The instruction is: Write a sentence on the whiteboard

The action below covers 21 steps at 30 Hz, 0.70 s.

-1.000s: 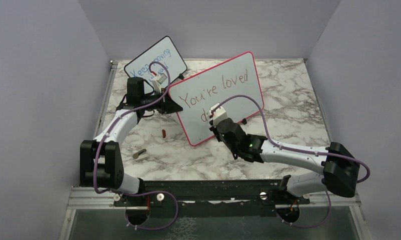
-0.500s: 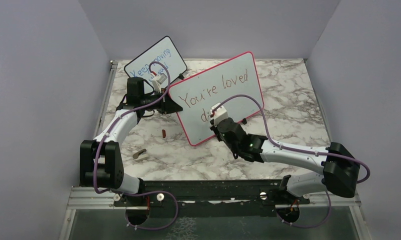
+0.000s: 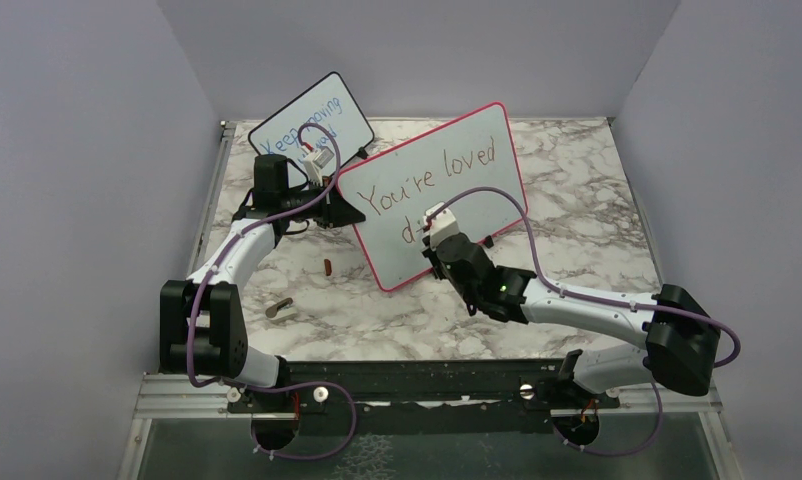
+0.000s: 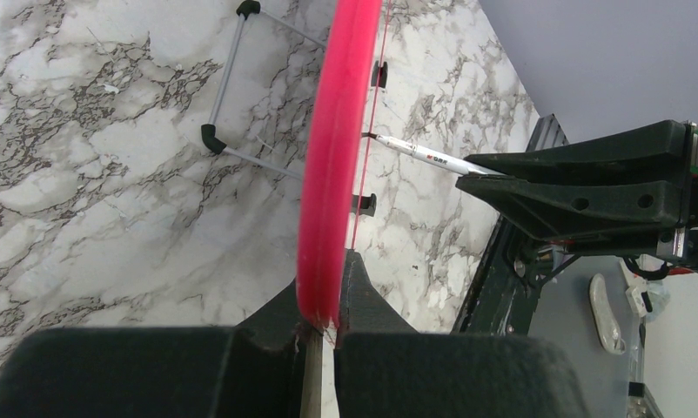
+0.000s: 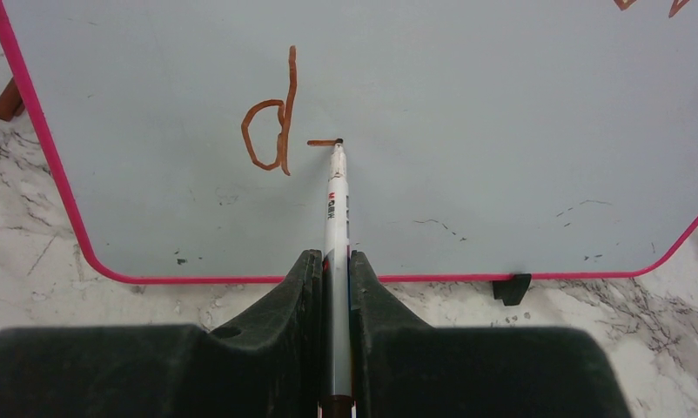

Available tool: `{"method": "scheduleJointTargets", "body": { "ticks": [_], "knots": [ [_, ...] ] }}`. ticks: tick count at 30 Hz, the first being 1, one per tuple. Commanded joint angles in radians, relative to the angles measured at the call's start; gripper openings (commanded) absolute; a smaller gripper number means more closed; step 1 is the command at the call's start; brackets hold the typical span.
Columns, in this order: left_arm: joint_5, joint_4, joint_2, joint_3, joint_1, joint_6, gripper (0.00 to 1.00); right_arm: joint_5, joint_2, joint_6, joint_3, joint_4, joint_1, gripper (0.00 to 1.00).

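The whiteboard [image 3: 447,200] stands near the middle of the marble worktop [image 3: 577,190], leaning back on a thin wire stand [image 4: 228,74] with black feet. Its pink frame is turned at an angle, so the lower left corner sits closest to the arms.

The sentence [image 3: 432,172] is in brownish-red marker. The top line reads "You're loved". Below it, near the lower left of the board, there is a single "d" [image 5: 271,131] and just to its right a short level stroke [image 5: 324,142].

The tip of a white marker [image 5: 335,218] touches the right end of that stroke. The right fingers [image 5: 298,283] are closed tight on the marker's barrel, one on each side, and the marker points straight up the board from between them.

The left fingers [image 4: 363,296] are pinched shut on the board's left edge, with the pink frame running up between them. The left arm reaches in from the left side of the worktop to get there.

Behind that arm, at the far left, a smaller black-framed board [image 3: 312,122] with blue writing is propped up, partly hidden by the wrist. On the bare worktop near the big board's lower left corner lies a small reddish-brown piece [image 3: 328,266]. A small greyish object [image 3: 278,307] lies closer to the left arm's base; I cannot tell what it is.
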Motion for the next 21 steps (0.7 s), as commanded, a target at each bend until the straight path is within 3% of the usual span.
{"method": "scheduleJointTargets", "body": {
  "ticks": [1, 21],
  "knots": [
    [-0.116, -0.073, 0.012, 0.001, 0.006, 0.023, 0.00, 0.037, -0.007, -0.015, 0.005, 0.049, -0.016, 0.00],
    [-0.116, -0.073, 0.016, 0.004, 0.006, 0.023, 0.00, -0.070, 0.010, -0.069, 0.045, 0.080, -0.016, 0.01]
  ]
}}
